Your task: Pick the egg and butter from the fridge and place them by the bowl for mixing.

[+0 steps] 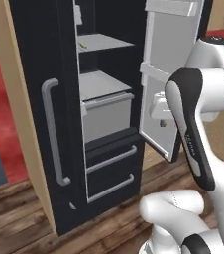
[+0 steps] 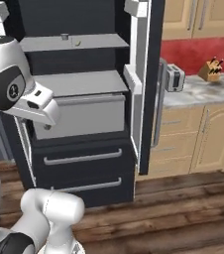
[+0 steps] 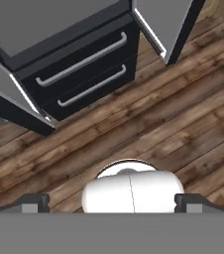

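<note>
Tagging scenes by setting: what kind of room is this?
A home kitchen, most likely: an open black fridge with shelves and drawers, a marble-look counter carrying a toaster and knife block, over wooden cabinets.

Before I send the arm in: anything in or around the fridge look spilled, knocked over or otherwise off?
Nothing stands out. The fridge has its doors open, shelves level, both lower drawers shut. The butter lies flat on the upper shelf beside a small grey cup. The gripper hangs open over bare wood floor.
</note>
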Available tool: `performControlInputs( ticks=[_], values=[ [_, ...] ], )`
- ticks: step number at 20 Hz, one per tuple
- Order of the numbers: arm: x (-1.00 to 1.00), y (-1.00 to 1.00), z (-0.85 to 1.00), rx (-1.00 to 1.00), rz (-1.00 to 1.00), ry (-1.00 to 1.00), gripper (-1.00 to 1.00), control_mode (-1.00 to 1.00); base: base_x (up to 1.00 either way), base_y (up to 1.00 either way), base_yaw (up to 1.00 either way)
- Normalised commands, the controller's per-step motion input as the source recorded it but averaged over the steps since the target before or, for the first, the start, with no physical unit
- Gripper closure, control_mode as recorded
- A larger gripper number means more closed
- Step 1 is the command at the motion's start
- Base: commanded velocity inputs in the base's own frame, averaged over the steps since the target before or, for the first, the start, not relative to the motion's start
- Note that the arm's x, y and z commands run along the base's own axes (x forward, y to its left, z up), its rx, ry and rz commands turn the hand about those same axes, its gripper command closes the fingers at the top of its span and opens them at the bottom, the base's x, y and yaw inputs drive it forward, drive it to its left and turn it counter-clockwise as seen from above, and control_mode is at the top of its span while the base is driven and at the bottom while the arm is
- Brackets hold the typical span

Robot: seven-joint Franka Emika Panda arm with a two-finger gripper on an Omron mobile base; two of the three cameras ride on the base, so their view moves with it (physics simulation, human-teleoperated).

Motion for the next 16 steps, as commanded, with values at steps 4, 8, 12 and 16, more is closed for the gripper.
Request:
performControlInputs(
  ticks=[4,8,12,16],
  values=[
    [0.00,0.00,0.00,0.00,0.00,0.00,-1.00,1.00,0.37,-0.38,0.39],
    [0.00,0.00,0.00,0.00,0.00,0.00,-1.00,1.00,0.34,-0.32,0.32],
    [0.00,0.00,0.00,0.00,0.00,0.00,-1.00,1.00,0.48,-0.44,0.30],
    [0.00,0.00,0.00,0.00,0.00,0.00,-1.00,1.00,0.55,-0.30,0.26]
  ],
)
